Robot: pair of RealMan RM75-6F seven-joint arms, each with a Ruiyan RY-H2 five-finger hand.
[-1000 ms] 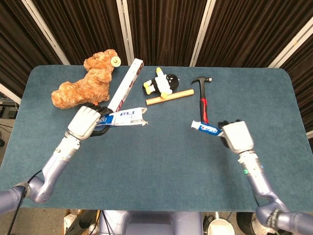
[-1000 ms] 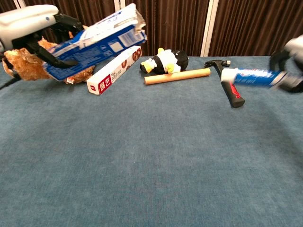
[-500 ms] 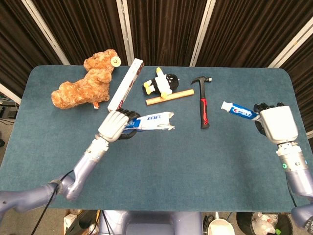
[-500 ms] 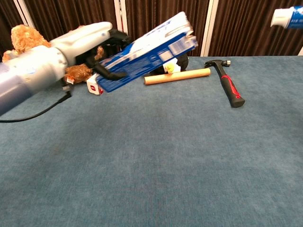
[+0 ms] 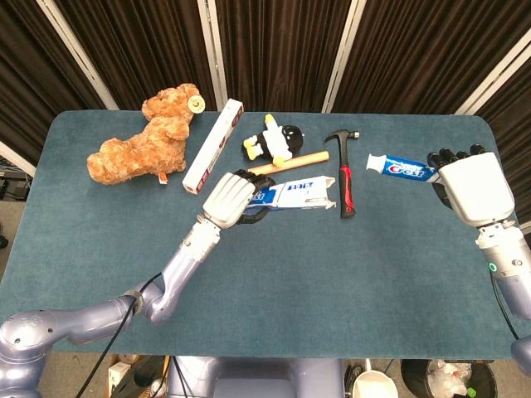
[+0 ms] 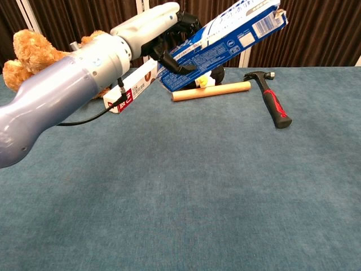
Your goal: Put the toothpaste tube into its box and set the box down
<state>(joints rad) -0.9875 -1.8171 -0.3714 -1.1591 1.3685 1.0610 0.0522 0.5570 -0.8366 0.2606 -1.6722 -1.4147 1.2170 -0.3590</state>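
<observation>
My left hand point(image 5: 228, 199) point(image 6: 161, 25) grips the blue and white toothpaste box point(image 5: 297, 194) point(image 6: 223, 40) by its left end and holds it raised over the table's middle, open flap end pointing right. My right hand point(image 5: 470, 187) holds the white and blue toothpaste tube point(image 5: 400, 167) high at the right, cap end pointing left toward the box. A gap of about a hammer's width separates the tube's cap from the box mouth. The chest view shows neither the right hand nor the tube.
On the blue table point(image 5: 274, 290) lie a hammer with a red and black handle point(image 5: 344, 174) point(image 6: 269, 97), a wooden dowel point(image 5: 286, 163) point(image 6: 211, 91), a penguin plush point(image 5: 274, 141), a long white and red box point(image 5: 213, 143) point(image 6: 131, 87) and a brown teddy bear point(image 5: 145, 139) point(image 6: 28, 51).
My left hand has carried the box rightward, toward the table's middle. My right hand has shifted the tube up and slightly right, out of the chest view.
</observation>
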